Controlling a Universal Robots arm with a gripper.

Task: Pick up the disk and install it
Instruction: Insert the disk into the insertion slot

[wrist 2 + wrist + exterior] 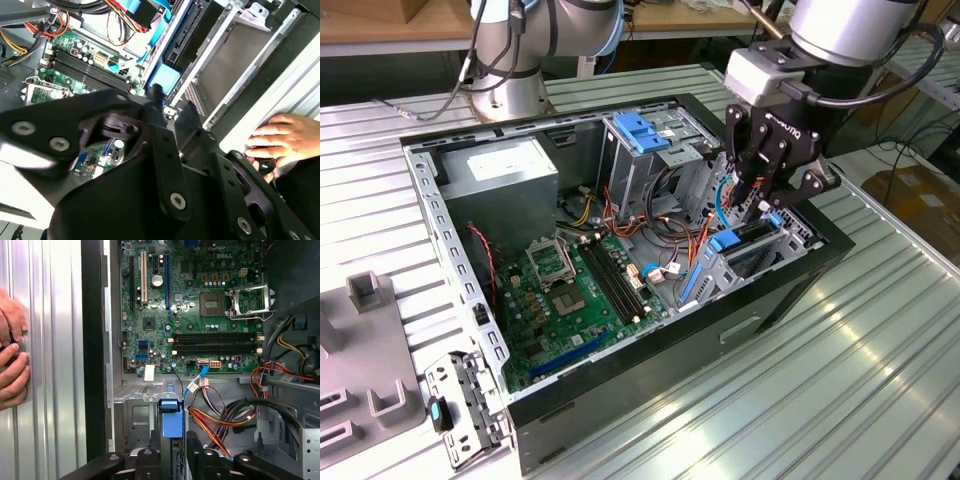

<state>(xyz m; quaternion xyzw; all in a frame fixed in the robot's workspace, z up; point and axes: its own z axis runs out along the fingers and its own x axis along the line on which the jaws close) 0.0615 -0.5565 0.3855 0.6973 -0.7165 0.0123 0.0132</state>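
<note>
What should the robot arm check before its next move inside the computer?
1. Gripper over the drive bay: ok.
2. Gripper holding the disk: cannot tell.
3. Is the disk fully seated in the bay: cannot tell.
4. Cables clear of the disk: cannot tell, they lie right beside it.
5. Person's hands away from the computer case: not ok, they rest on the table just beside it.

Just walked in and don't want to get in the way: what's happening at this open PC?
The robot arm's gripper is down in the open computer case, at the disk with its blue rail, which lies at the drive bay beside the motherboard. A person's hands rest on the table just outside the case.
</note>
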